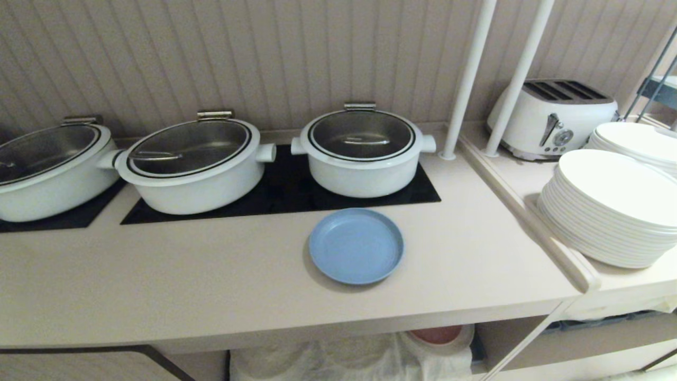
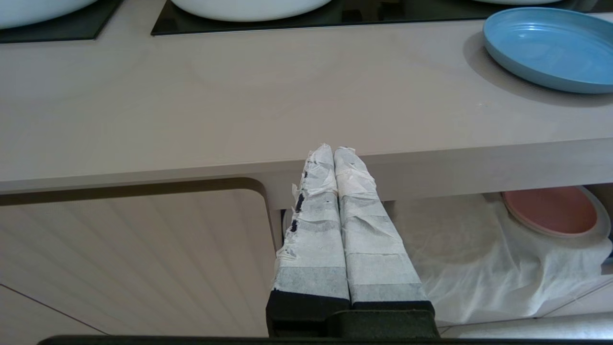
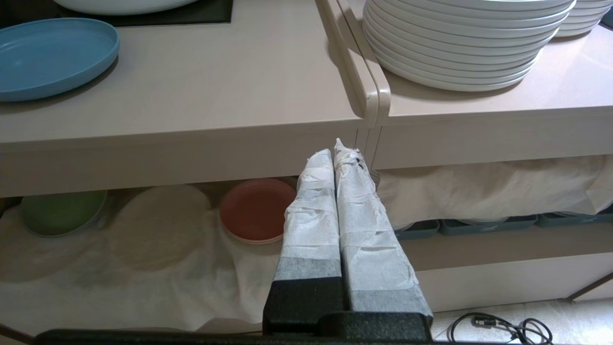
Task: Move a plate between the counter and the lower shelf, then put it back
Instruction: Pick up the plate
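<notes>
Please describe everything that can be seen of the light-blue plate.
The light-blue plate is small, round and matte, with a low raised rim and a flat, empty inside. It lies level and right side up on the counter, just in front of the black hob panel and the right-hand white pot. Only the counter touches it; neither pincer is near.

The counter fills the middle of the head view, with black hob panels bearing three lidded white pots toward the top and the light-blue plate flat at centre. At right, the side ledge holds stacked white plates and a toaster. At the bottom, the lower shelf carries a wrinkled white cloth, with a pink plate and a green plate on it.
</notes>
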